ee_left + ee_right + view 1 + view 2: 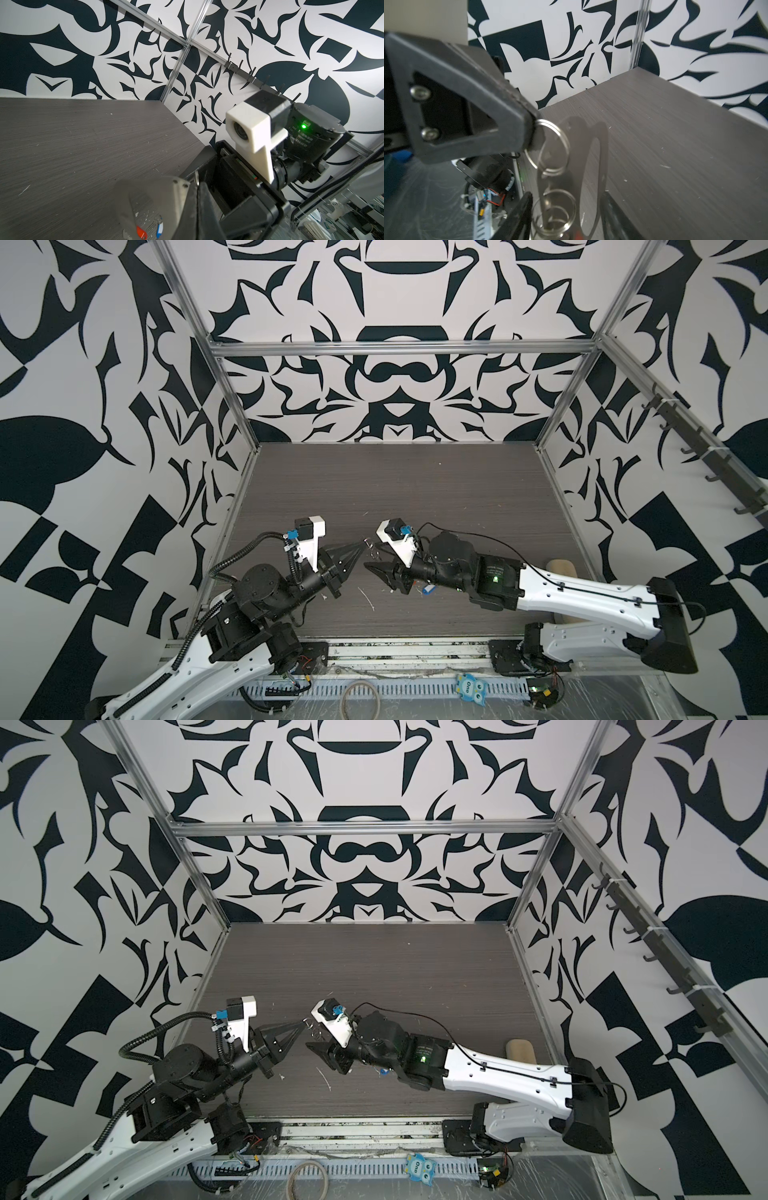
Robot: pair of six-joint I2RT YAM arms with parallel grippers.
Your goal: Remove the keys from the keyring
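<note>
Right up against the left wrist lens is the keyring (149, 199), that see-through grey plate, blurry because it's so close. It's dangling off the left gripper (534, 133), whose jaws are pinched fully closed on the topmost split ring (566, 143). Pretty sure that's deliberate. Hang the plate from one ring and gravity lines everything up, so the other arm has something steady to work against.

Down at the plate's low end you can see the red-tagged key (141, 231) and the blue-tagged key (160, 229). They look like they're lying on the table, so I'd say both are already off.

The right gripper (566, 193) sits at that low end with its jaws apart, one finger on each side of the plate and the lower rings in the gap. Neither pad is clearly pressing on anything, so I'd call it open rather than gripping. My guess is it's lined up to pinch a lower ring and work it round the coil.

In both top views the two grippers meet nose to nose over the front middle of the table (415, 489), with a few white scraps (367, 598) lying near them.
</note>
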